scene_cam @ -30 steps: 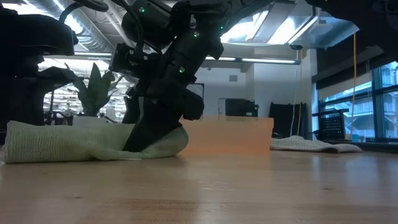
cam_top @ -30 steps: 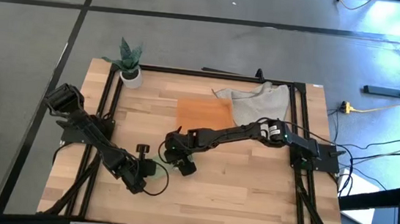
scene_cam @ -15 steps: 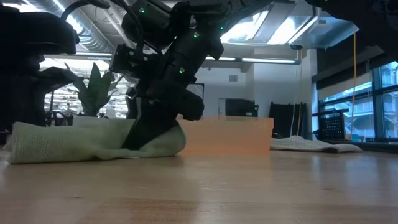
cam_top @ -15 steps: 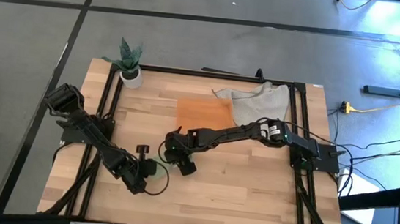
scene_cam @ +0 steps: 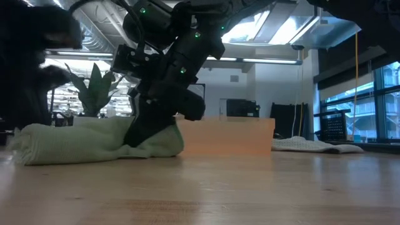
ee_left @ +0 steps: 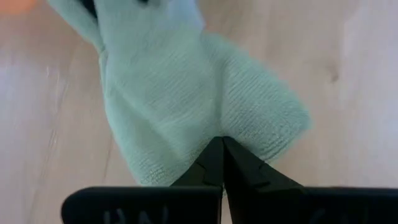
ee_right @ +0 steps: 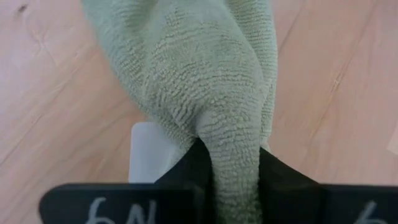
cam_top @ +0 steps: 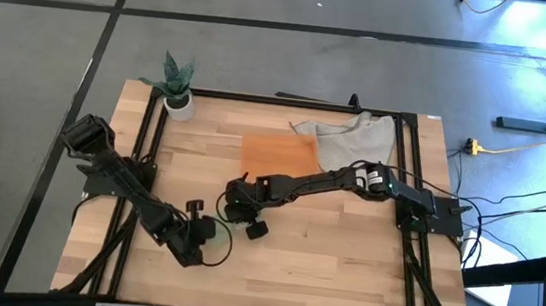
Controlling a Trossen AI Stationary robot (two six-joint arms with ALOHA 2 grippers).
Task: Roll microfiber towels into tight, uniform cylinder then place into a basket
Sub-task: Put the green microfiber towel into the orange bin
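Observation:
A light green towel (scene_cam: 94, 142), loosely rolled into a long bundle, lies on the wooden table; the high view shows little of the towel (cam_top: 219, 230) between the two arms. My left gripper (cam_top: 207, 232) is shut and empty, just over the roll's near-left end. My right gripper (cam_top: 237, 218) is shut on the other end, which the low view shows under the dark arm (scene_cam: 140, 134). The orange basket (cam_top: 278, 156) stands farther back on the table, apart from both grippers. My left gripper has its closed fingertips over the edge of the roll's end (ee_left: 214, 127), with no cloth between them, slanting down from the table's left. That end rests on the table. My right gripper pinches a raised fold of the roll's other end (ee_right: 227, 121) between its two fingers (ee_right: 186, 168). It comes slanting down from the table's right side. The cloth bulges up between the fingers, and the roll lies on the table below them.
A pile of grey towels (cam_top: 355, 136) lies at the far right corner, just right of the basket. A small potted plant (cam_top: 177, 89) stands at the far left corner. Black frame rails run along the table's edges. Bare wood lies toward the near edge.
My right gripper has shut on the towel's end, its fingers drawing together around the fold while the arm stayed in place. My left gripper has rolled about its own axis, still shut, and the roll's left end has bunched up and pulled in a little.

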